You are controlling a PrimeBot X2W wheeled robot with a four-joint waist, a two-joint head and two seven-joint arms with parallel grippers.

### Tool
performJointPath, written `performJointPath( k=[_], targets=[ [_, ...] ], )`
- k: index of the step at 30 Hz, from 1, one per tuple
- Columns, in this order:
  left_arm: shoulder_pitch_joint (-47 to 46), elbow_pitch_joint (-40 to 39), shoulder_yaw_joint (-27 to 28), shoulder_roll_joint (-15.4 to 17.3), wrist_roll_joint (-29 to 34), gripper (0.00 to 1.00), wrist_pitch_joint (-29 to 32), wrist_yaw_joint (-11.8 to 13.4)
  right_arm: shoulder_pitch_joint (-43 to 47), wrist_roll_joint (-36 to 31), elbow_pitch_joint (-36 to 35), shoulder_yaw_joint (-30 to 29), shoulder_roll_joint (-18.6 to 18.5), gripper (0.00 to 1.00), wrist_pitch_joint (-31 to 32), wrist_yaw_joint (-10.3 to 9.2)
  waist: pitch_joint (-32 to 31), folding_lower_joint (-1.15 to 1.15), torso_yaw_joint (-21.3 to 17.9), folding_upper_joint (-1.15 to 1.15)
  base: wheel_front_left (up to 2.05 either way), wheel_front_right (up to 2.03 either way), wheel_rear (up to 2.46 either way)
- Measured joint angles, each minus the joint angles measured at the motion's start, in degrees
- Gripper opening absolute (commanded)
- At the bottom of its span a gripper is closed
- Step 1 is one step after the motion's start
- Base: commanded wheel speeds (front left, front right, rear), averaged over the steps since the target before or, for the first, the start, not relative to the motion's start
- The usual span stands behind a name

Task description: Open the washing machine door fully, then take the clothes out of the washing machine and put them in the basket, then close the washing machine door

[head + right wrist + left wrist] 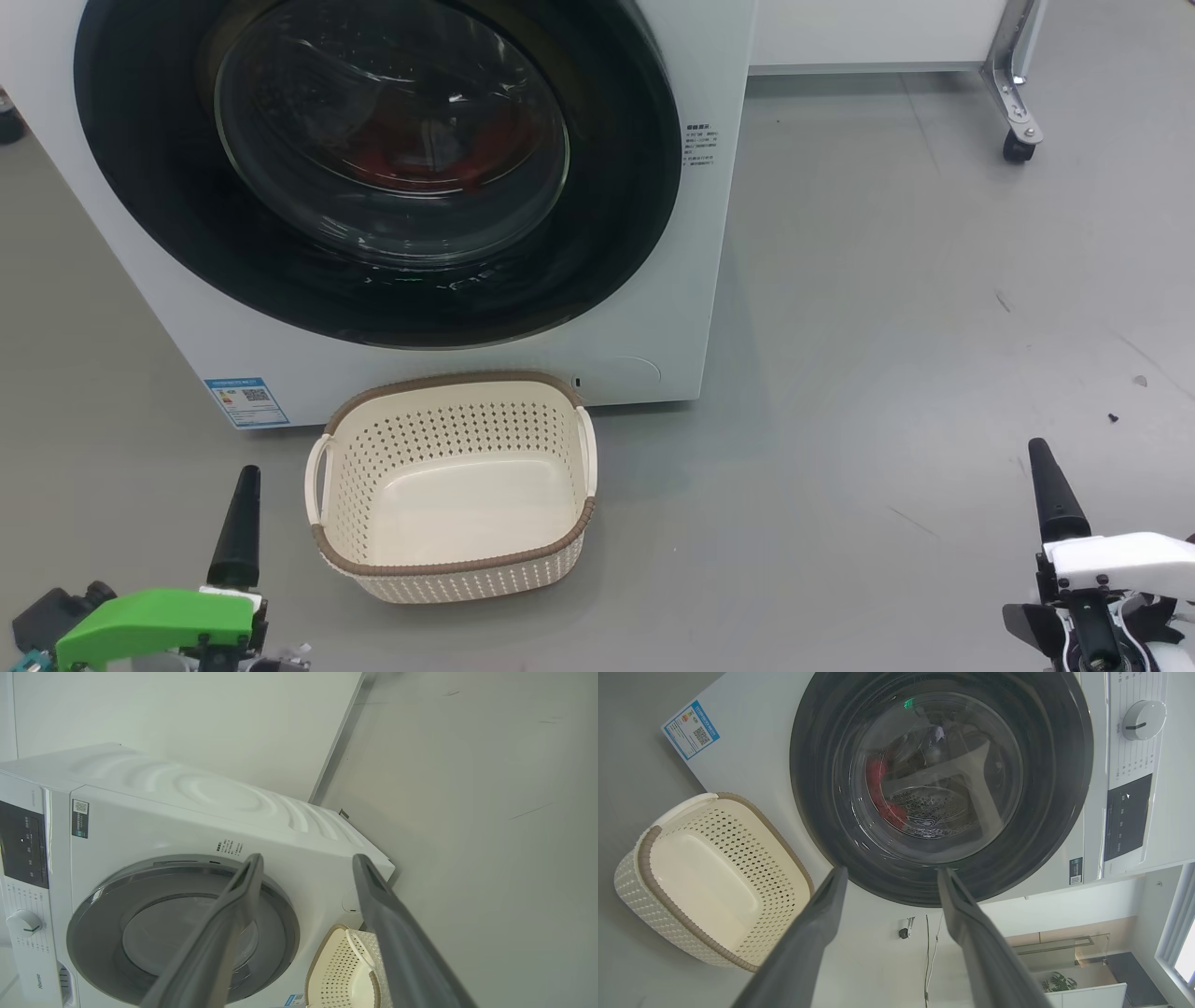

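Two grippers hang low in front of the washing machine [709, 308]. The left gripper [893, 872] has its two long fingers spread wide, with nothing between them. The right gripper [308, 858] is the same, wide apart and holding nothing. Both point toward the washing machine but are well apart from it.

The washing machine door [392, 140] is shut flat against the front of the washing machine. The clothes [420, 154] are inside the washing machine, and a bit of red shows through the round glass. The basket [448, 383] sits on the floor just in front of the washing machine, below the door. It has nothing in it.

I think the very first step is in hand: opening the door. It is not begun yet, because no finger touches the door.

Next, one gripper needs to go up to the edge of the door. In the right wrist view a thin slot shows in the rim, on the side near the small black writing on the washing machine. That looks like the place to hook a finger, though I cannot be sure. The gripper should then pull and swing the door all the way out. The basket is close under the door, so the arm should take care not to bump it.
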Motion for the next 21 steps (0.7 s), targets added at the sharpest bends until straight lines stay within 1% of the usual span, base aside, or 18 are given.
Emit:
performJointPath(
  k=[5, 7, 10, 11, 16, 19, 21],
  targets=[
    [-0.2, -0.8, -1.2, 1.1, 4.9, 1.0, -1.0, 0.0, -0.1, -5.7, -0.3, 1.2, -1.2, 1.0, -1.0, -0.05, 0.0, 0.0, 0.0, 0.0, 0.0, 0.0, 0.0],
    [-0.3, -0.9, -1.7, 1.6, 7.6, 1.0, -1.4, 0.0, -0.4, -7.9, -0.5, 1.8, -1.4, 1.0, -1.4, -0.54, 0.0, 0.0, 0.0, 0.0, 0.0, 0.0, 0.0],
    [-0.3, -1.0, -2.6, 2.1, 11.2, 1.0, -1.9, 0.0, -0.8, -11.7, -1.0, 2.4, -2.0, 1.0, -1.9, -0.63, 0.0, 0.0, 0.0, 0.0, 0.0, 0.0, 0.0],
    [-0.4, -1.1, -2.7, 2.1, 11.8, 1.0, -2.0, 0.0, -1.0, -12.9, -1.2, 2.6, -2.1, 1.0, -2.1, -1.11, 0.0, 0.0, 0.0, 0.0, 0.0, 0.0, 0.0],
    [-1.0, -1.8, -3.9, 2.8, 18.3, 1.0, -3.0, 1.0, -1.3, -18.9, -1.8, 4.1, -2.9, 1.0, -3.0, -2.04, 0.0, 0.0, 0.0, 0.0, 0.0, 0.0, 0.0],
    [-1.3, -2.3, -4.5, 3.1, 22.0, 1.0, -3.5, 1.6, -1.3, -22.0, -1.8, 5.2, -3.1, 1.0, -3.5, -2.15, 0.0, 0.0, 0.1, 0.0, 0.0, 0.0, 0.0],
    [-1.3, -2.5, -4.7, 3.1, 23.0, 1.0, -3.7, 1.9, -1.3, -23.1, -1.8, 5.5, -3.1, 1.0, -3.8, -2.5, 0.0, 0.0, 0.1, 0.0, 0.0, 0.0, 0.0]
  ],
)
